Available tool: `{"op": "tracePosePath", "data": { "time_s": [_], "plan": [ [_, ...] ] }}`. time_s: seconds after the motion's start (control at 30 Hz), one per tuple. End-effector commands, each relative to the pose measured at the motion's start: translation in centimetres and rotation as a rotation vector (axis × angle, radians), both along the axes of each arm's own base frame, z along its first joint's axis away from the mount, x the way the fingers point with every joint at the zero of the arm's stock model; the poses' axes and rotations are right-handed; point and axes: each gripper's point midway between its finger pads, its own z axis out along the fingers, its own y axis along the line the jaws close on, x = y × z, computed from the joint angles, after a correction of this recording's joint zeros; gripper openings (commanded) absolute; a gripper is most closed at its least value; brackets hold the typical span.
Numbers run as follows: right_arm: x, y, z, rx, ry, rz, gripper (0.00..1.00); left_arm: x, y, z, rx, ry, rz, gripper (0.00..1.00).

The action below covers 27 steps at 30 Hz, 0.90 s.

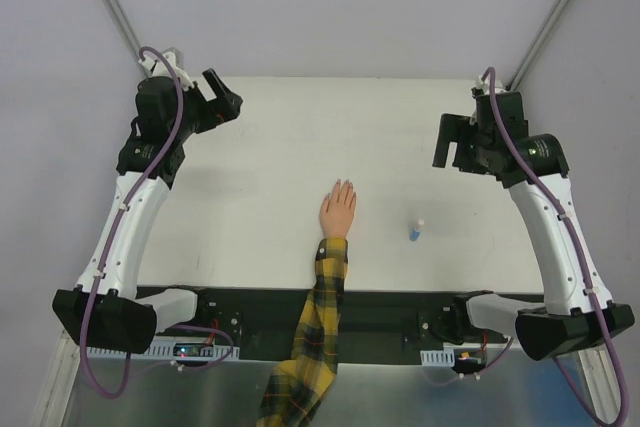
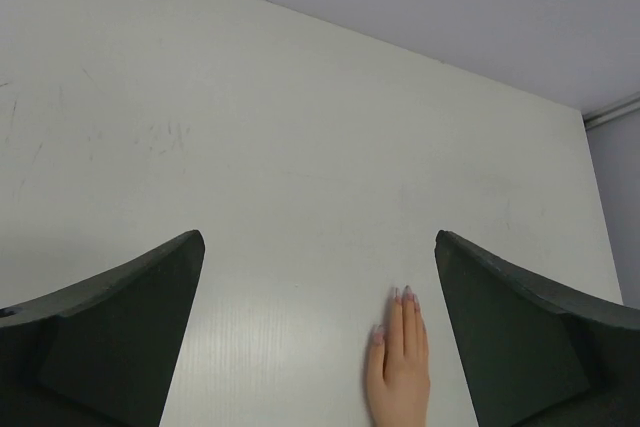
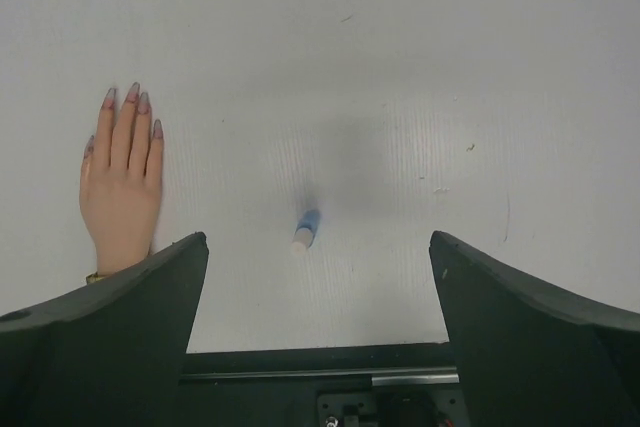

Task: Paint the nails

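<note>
- A small peach-coloured hand (image 1: 338, 211) lies flat, back upward, on the white tabletop (image 1: 270, 147). It sits about midway across and closer to the near edge, with its fingers together and pointing toward the far side.
- A yellow-and-black plaid sleeve (image 1: 320, 317) covers the wrist and runs back over the near edge, between the two arm bases.
- The nails (image 3: 133, 94) are the tiny tips of those fingers. In the right wrist view they look a dull pinkish mauve, slightly darker than the skin.
- A small blue bottle with a white cap (image 1: 415, 231) rests on the table to the right of the hand, near it but not touching. It stands upright.
- The left gripper (image 1: 228, 99) hangs over the far left corner of the table, well apart from the hand. Its dark fingers are spread wide with nothing between them.
- The right gripper (image 1: 447, 142) hangs over the far right side, beyond the bottle. Its fingers are likewise released and grasp nothing.
</note>
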Motion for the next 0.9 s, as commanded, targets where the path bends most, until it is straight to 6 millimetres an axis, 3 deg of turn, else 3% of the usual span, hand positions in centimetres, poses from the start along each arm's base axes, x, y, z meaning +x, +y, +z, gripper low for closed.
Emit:
{"op": "tracePosePath", "data": {
  "time_s": [0.0, 0.2, 0.4, 0.6, 0.87],
  "plan": [
    [-1.3, 0.8, -2.7, 0.06, 0.127, -0.036, 0.96, -0.8, -0.7, 0.3, -0.068, -0.015, -0.009, 0.99],
    [-1.8, 1.6, -7.0, 0.073, 0.311, -0.065, 0.96, -1.0, -1.5, -1.9, -0.149, 0.059, -0.006, 0.99],
    [-1.3, 2.9, -9.8, 0.146, 0.349, -0.1, 0.96, -1.7, -3.3, -3.0, -0.148, 0.087, -0.052, 0.99],
    [-1.8, 3.1, -14.3, 0.122, 0.439, -0.054, 0.99, -2.5, -4.9, -4.1, -0.132, 0.108, -0.097, 0.99],
    [-2.5, 4.7, -17.7, 0.06, 0.489, 0.014, 0.74, -1.8, -6.4, -2.9, -0.066, 0.071, -0.153, 0.99]
  ]
}}
